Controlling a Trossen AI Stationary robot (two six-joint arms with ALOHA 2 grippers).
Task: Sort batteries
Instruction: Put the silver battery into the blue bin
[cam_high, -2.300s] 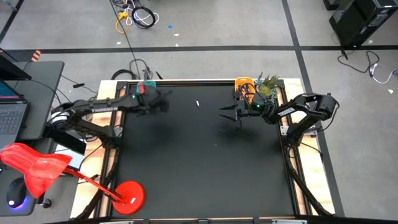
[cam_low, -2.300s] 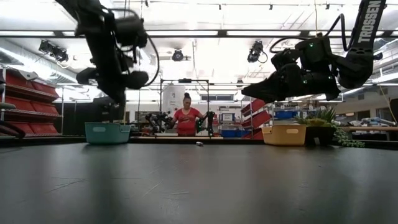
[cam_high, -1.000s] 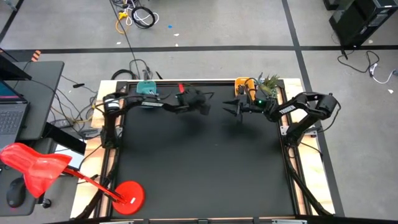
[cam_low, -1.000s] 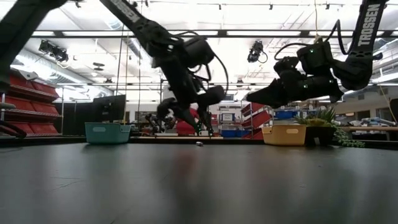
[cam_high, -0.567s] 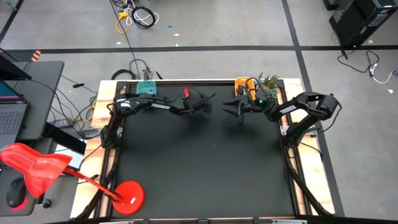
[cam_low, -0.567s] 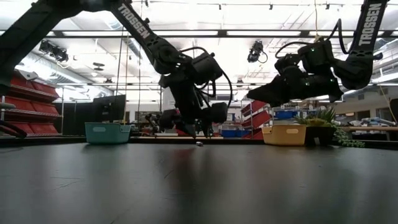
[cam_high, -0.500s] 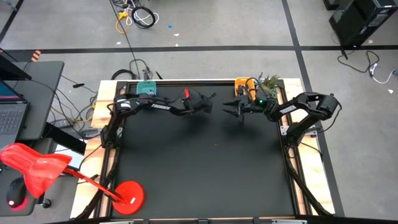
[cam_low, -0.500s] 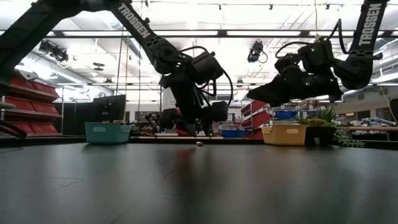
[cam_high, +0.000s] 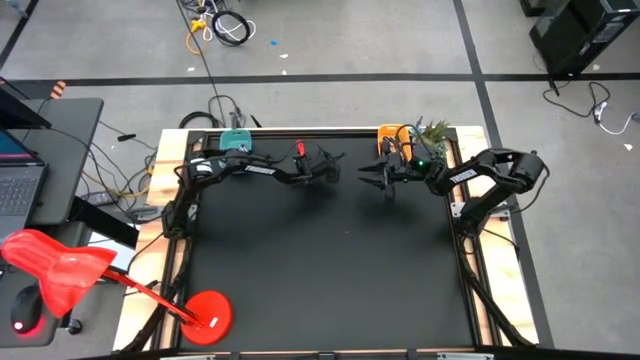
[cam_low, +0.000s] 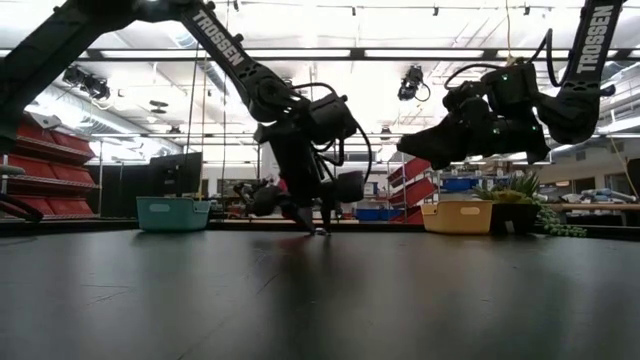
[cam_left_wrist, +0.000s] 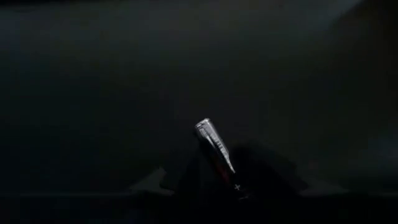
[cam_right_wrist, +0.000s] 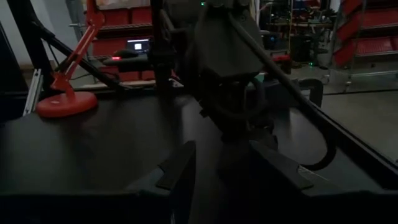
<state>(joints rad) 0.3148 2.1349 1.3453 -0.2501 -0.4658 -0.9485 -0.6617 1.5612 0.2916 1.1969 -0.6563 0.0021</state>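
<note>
One battery (cam_left_wrist: 211, 142), a thin dark cylinder with a silvery end and a "+" mark, lies flat on the black mat near the middle of the far edge. My left gripper (cam_high: 327, 164) (cam_low: 315, 228) is down at the mat over it. Its open fingers (cam_left_wrist: 186, 177) stand close on either side of the battery, which runs along the gap. The gripper hides the battery in the high view; a bit of it shows at the fingertips in the low view. My right gripper (cam_high: 373, 177) (cam_low: 402, 152) hangs open above the mat, to the battery's right. No other batteries show. My left gripper (cam_left_wrist: 219, 163) comes from above with its fingertips at the mat, and the battery lies lengthwise between the two fingers. Whether either finger touches the battery I cannot tell.
A teal tray (cam_high: 236, 142) (cam_low: 172, 213) sits at the far left edge. A yellow tray (cam_high: 392, 133) (cam_low: 457, 216) and a plant (cam_high: 431, 133) sit at the far right. A red lamp (cam_high: 205, 311) stands at the near left corner. A person stands in the room beyond.
My left gripper has come down from above the mat until its fingertips reach the surface around the battery, turning to point downward. The battery has stayed where it was. My right arm has kept nearly still.
</note>
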